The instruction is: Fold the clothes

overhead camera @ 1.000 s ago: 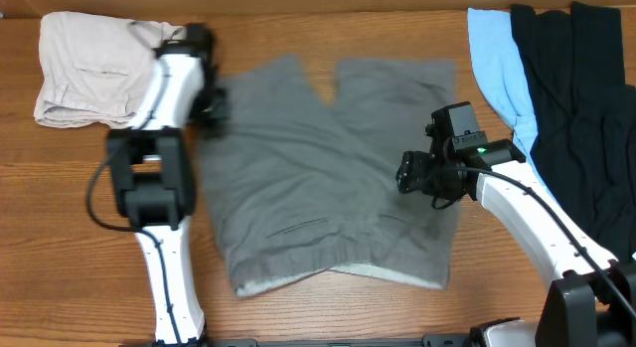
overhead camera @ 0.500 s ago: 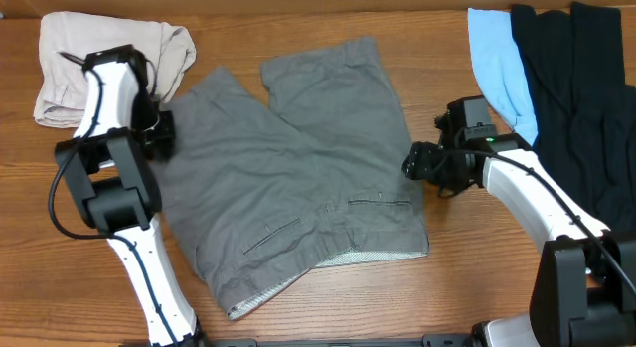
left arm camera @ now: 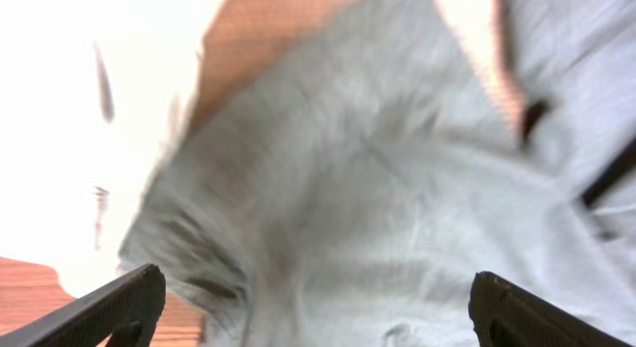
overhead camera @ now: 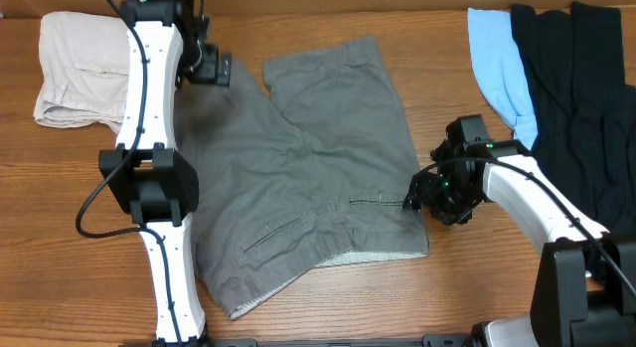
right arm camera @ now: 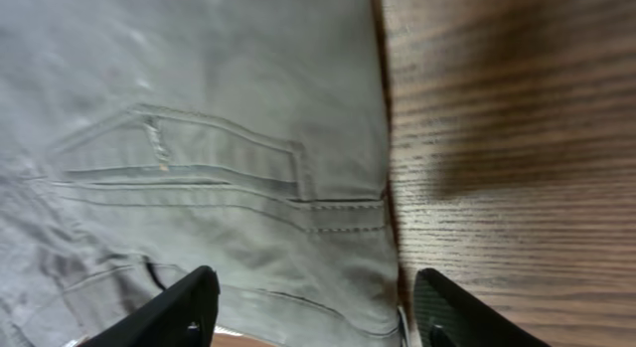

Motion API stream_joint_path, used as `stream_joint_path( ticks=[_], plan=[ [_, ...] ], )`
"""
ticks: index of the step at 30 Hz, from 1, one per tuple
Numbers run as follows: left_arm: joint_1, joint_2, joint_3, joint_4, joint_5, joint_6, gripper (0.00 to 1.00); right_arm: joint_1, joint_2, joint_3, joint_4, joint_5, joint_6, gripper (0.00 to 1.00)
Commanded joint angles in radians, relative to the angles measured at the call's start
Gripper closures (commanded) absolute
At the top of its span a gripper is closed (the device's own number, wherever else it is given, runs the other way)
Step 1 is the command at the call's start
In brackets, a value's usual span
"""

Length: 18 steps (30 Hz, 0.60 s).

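The grey shorts point(overhead camera: 308, 168) lie spread flat on the wooden table, waistband toward the front edge and both legs toward the back. My left gripper point(overhead camera: 211, 67) hovers over the back-left leg hem, its jaws wide open and empty. Its wrist view shows blurred grey cloth point(left arm camera: 378, 188) below the left gripper point(left arm camera: 318, 307). My right gripper point(overhead camera: 415, 200) is open at the shorts' right side, by the back pocket point(right arm camera: 189, 158). In its wrist view the right gripper point(right arm camera: 323, 312) straddles the side seam: one finger is over the cloth point(right arm camera: 199, 108), the other over bare wood point(right arm camera: 517, 138).
Cream-beige shorts point(overhead camera: 79, 69) lie bunched at the back left, close to the left arm. A light-blue garment point(overhead camera: 497, 69) and black garments point(overhead camera: 581, 108) lie at the back right, behind the right arm.
The shorts were dragged leftward and turned. My left gripper then opened, let go of the leg and swung to the back. My right gripper came forward to the shorts' right edge.
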Motion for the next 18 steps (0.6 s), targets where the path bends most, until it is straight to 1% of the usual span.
stream_joint_path(
  ticks=[1, 6, 8, 12, 13, 14, 18],
  plan=[
    [0.004, -0.034, 0.160, -0.023, 0.017, -0.008, 0.00, -0.001, -0.025, -0.046, 0.034, -0.009, -0.011, 0.38],
    [0.006, -0.034, 0.263, -0.036, 0.031, -0.008, 0.00, -0.001, -0.024, -0.095, 0.079, -0.008, -0.011, 0.47],
    [0.006, -0.034, 0.274, -0.035, 0.031, -0.008, 0.00, -0.001, -0.024, -0.107, 0.094, -0.008, -0.011, 0.56],
    [0.006, -0.034, 0.275, -0.043, 0.034, -0.008, 0.00, -0.001, -0.024, -0.112, 0.108, -0.008, -0.010, 0.86],
    [0.006, -0.034, 0.275, -0.045, 0.034, -0.008, 0.00, -0.001, -0.024, -0.112, 0.111, -0.008, -0.007, 0.92],
    [0.006, -0.034, 0.275, -0.045, 0.034, -0.008, 0.00, -0.001, -0.024, -0.112, 0.116, -0.008, -0.007, 0.96],
    [0.005, -0.034, 0.275, -0.044, 0.035, -0.008, 0.00, -0.003, -0.024, -0.112, 0.162, 0.004, -0.005, 0.96]
  ],
)
